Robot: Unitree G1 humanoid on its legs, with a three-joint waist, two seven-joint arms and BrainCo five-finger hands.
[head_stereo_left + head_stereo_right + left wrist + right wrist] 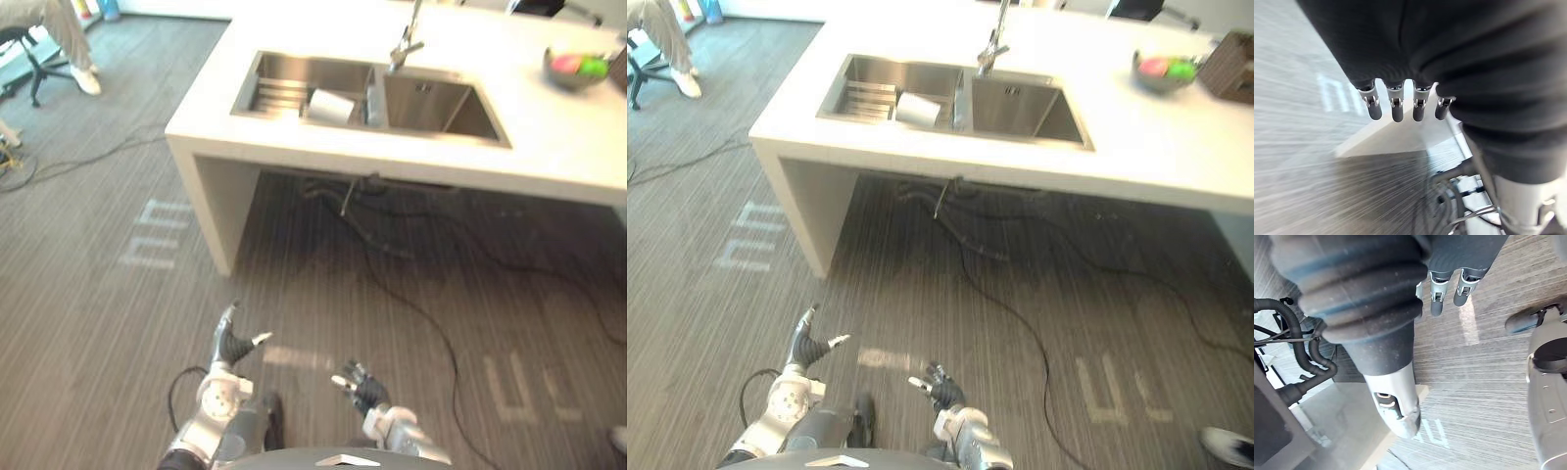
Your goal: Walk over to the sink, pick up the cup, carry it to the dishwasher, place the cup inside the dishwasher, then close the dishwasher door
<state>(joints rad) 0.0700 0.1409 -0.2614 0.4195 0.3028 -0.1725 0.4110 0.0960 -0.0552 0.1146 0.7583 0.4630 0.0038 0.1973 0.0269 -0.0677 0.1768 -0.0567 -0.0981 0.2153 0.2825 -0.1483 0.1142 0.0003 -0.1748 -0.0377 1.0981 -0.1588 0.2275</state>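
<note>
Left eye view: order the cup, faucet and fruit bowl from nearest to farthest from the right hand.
1. cup, in the sink's left basin, nearest the right hand.
2. faucet, behind the basins.
3. fruit bowl, far right on the counter.

Kitchen mock-up set inside an office or lab. Evidence: a white counter [549, 147] carries a steel double sink [431, 108], a tap [407, 44] and a bowl [573, 69]. The floor is grey striped carpet [98, 323]. Loose cables [392, 284] trail under the counter. A person [64, 39] sits on a wheeled chair [24, 59] nearby.
</note>
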